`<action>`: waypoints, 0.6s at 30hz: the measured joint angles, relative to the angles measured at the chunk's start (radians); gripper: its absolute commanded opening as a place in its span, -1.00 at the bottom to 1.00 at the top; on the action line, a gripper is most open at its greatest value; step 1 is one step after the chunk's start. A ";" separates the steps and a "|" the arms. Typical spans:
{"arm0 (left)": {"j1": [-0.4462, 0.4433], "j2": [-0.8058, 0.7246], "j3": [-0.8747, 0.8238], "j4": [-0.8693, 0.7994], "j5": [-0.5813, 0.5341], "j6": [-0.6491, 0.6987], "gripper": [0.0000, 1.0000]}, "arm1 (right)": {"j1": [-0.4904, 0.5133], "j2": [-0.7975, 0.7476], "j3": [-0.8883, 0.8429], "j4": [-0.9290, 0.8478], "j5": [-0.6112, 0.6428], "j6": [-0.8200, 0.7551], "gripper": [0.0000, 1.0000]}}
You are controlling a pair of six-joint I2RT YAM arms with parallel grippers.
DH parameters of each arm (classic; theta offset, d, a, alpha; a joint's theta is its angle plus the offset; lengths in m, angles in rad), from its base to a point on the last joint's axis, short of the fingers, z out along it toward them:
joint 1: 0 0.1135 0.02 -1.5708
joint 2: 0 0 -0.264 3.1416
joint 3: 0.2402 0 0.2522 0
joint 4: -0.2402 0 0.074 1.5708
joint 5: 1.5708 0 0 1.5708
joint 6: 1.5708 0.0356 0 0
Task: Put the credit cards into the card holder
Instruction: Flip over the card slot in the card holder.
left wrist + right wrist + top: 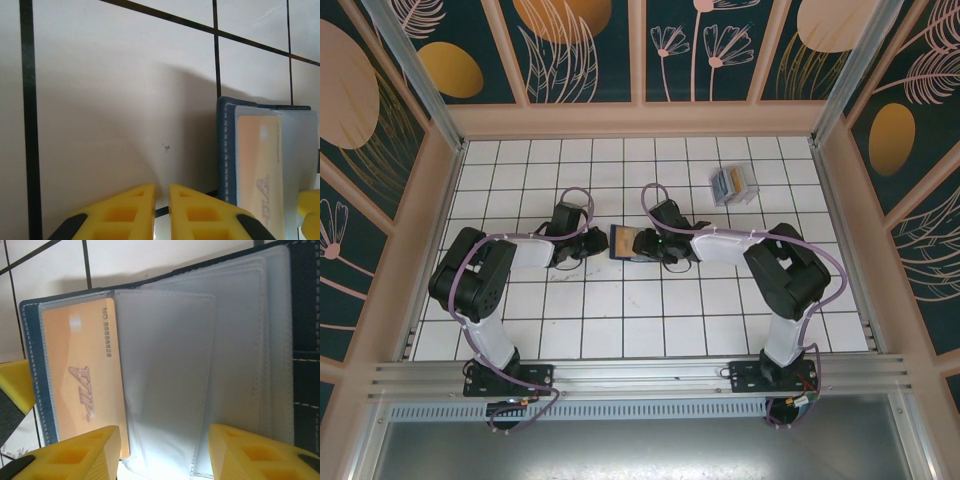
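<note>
Here both arms are bent low over the white tiled table (620,320), with their wrists turned toward each other near the middle. The card holder (625,243) lies open on the tiles between them. The left gripper (161,212) sits just beside its blue edge, fingers almost together and holding nothing. The right gripper (165,455) hangs over the clear sleeves, fingers wide apart. One orange card (82,390) is in the outermost sleeve. Other cards (724,183) stand in a clear rack (745,190), far right, well apart.
</note>
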 measured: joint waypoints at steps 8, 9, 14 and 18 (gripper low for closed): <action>0.002 0.001 0.001 0.000 0.006 0.000 -0.67 | -0.001 0.020 -0.025 0.090 -0.075 0.042 -0.62; 0.002 0.001 0.001 0.000 0.006 0.000 -0.67 | -0.001 0.020 -0.025 0.092 -0.076 0.043 -0.66; 0.002 0.001 0.001 0.000 0.005 0.000 -0.67 | -0.003 0.019 -0.025 0.094 -0.066 0.030 -0.69; 0.002 0.001 0.001 0.000 0.005 0.000 -0.68 | -0.008 0.000 -0.029 0.086 -0.040 0.020 -0.84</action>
